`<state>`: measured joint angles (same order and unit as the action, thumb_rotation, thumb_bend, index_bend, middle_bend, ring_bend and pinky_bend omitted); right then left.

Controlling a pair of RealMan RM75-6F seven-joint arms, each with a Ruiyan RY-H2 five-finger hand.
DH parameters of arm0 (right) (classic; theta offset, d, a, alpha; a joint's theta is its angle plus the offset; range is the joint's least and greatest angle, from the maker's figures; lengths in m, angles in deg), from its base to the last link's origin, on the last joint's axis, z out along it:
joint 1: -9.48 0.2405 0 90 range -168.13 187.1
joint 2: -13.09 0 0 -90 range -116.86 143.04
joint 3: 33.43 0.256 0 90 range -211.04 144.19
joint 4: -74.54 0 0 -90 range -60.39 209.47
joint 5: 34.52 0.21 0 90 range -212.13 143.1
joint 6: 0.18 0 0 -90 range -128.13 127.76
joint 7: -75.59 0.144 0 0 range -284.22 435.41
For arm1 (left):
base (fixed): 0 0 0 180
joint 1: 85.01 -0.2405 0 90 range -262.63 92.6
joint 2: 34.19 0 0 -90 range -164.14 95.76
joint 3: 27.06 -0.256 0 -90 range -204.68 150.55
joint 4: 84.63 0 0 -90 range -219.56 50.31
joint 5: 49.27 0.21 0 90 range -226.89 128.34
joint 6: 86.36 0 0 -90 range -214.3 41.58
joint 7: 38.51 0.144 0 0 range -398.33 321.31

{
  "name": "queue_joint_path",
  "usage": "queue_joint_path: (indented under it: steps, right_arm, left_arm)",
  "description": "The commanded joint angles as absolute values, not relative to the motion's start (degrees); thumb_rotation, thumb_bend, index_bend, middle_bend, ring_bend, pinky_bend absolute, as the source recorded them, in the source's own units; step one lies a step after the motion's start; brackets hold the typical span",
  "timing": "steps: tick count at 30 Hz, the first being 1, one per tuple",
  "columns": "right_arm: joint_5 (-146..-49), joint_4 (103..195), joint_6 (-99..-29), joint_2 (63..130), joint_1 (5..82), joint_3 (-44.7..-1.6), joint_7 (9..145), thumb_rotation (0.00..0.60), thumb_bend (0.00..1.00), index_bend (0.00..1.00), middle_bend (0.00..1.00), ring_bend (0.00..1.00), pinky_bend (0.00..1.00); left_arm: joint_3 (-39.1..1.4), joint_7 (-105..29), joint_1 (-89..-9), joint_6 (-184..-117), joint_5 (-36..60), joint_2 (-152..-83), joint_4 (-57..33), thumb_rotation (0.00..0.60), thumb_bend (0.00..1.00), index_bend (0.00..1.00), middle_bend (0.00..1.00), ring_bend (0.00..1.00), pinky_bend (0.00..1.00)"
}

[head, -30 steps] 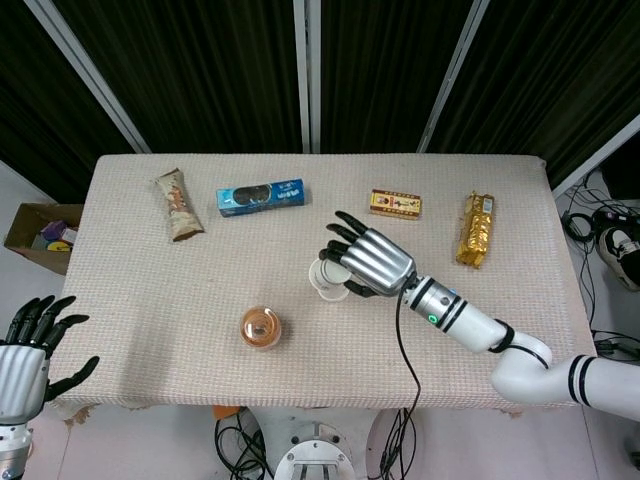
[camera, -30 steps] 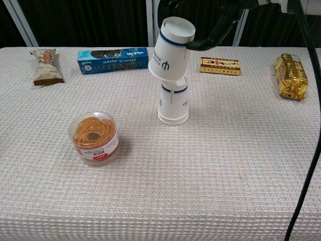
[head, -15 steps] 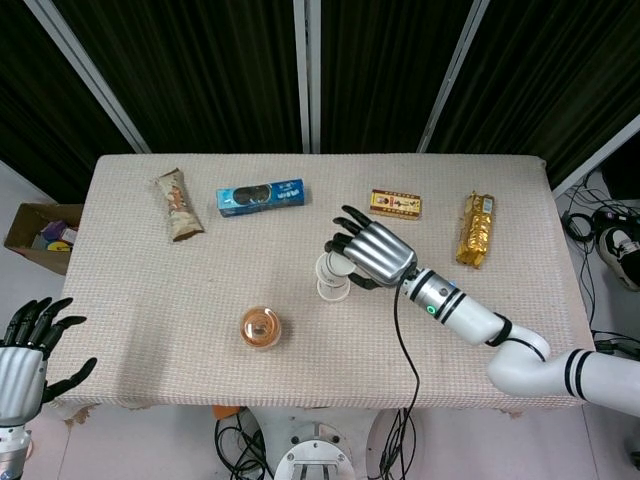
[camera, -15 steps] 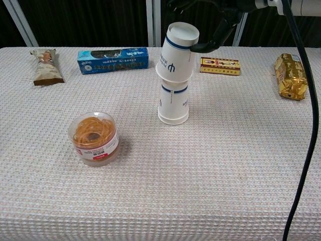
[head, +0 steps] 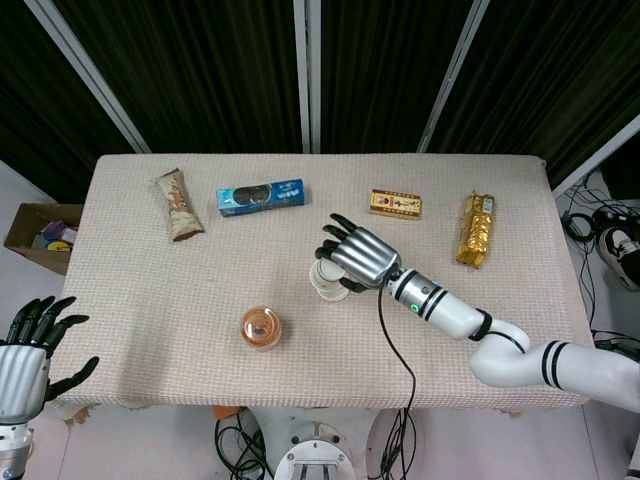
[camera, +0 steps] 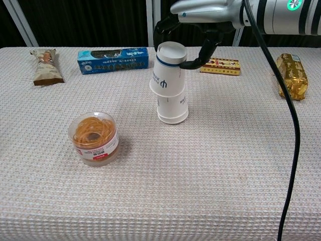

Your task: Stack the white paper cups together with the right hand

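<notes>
Two white paper cups with blue rings stand upside down mid-table. The lower cup [camera: 173, 108] rests on the cloth. Over it sits the upper cup [camera: 167, 70], partly nested and leaning a little right. My right hand [camera: 205, 11] reaches to the upper cup from the right and holds it near its top, thumb on its right side and fingers on its left. In the head view the right hand [head: 358, 257] covers only part of the cups [head: 323, 281]. My left hand [head: 25, 350] hangs off the table's near left corner, fingers spread, holding nothing.
A clear tub of rubber bands [camera: 94, 138] stands left of the cups, nearer me. Along the far edge lie a brown snack wrapper [camera: 46, 66], a blue box [camera: 113, 59], a small yellow box [camera: 219, 65] and a gold packet [camera: 291, 75]. A black cable [camera: 296, 150] hangs from the right arm.
The right hand has come down and slightly left with the upper cup. That cup went from tilted above the lower one to sitting down over it.
</notes>
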<state>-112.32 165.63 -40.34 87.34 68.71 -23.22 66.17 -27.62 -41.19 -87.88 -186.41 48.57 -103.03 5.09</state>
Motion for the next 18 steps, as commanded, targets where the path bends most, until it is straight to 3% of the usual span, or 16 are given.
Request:
queue_joint_path:
  steps: [1, 13, 18]
  right_arm:
    - [-110.99, 164.69, -38.20, 88.27, 69.78, -24.23, 64.08, 0.600, 0.35, 0.36, 0.32, 0.09, 0.00]
    - [-102.57, 162.03, -35.55, 91.43, 70.68, -28.54, 52.77, 0.600, 0.35, 0.03, 0.09, 0.00, 0.00]
    - [-101.17, 165.29, -38.99, 88.97, 69.04, -28.62, 52.09, 0.600, 0.35, 0.00, 0.02, 0.00, 0.00]
  left_arm:
    - [-27.66, -41.24, -87.88, -186.31, 48.53, -103.08, 5.06, 0.600, 0.18, 0.32, 0.17, 0.10, 0.11]
    - [-27.66, -41.76, -87.61, -185.92, 48.56, -103.49, 4.47, 0.600, 0.18, 0.32, 0.17, 0.10, 0.11]
    - [-27.69, -42.26, -87.48, -185.72, 48.52, -103.73, 4.13, 0.600, 0.18, 0.32, 0.17, 0.10, 0.11]
